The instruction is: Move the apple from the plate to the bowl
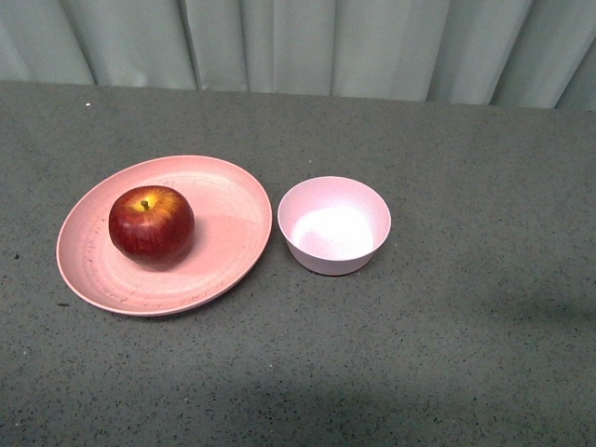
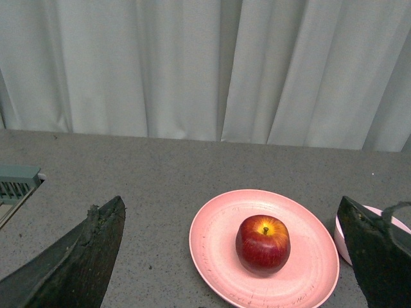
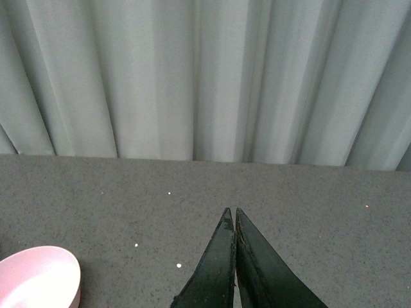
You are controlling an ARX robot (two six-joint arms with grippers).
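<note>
The dark red apple sits upright on the left part of the wide salmon-pink plate. Just right of the plate stands the small pale pink bowl, with nothing in it. Neither arm shows in the front view. In the left wrist view the apple rests on the plate ahead of my left gripper, which is open wide with nothing between its fingers; the bowl's rim peeks out behind one finger. My right gripper is shut on nothing above bare table, with the bowl off to one side.
Everything stands on a grey speckled table that ends at a pale curtain at the back. A teal grille-like object shows at the edge of the left wrist view.
</note>
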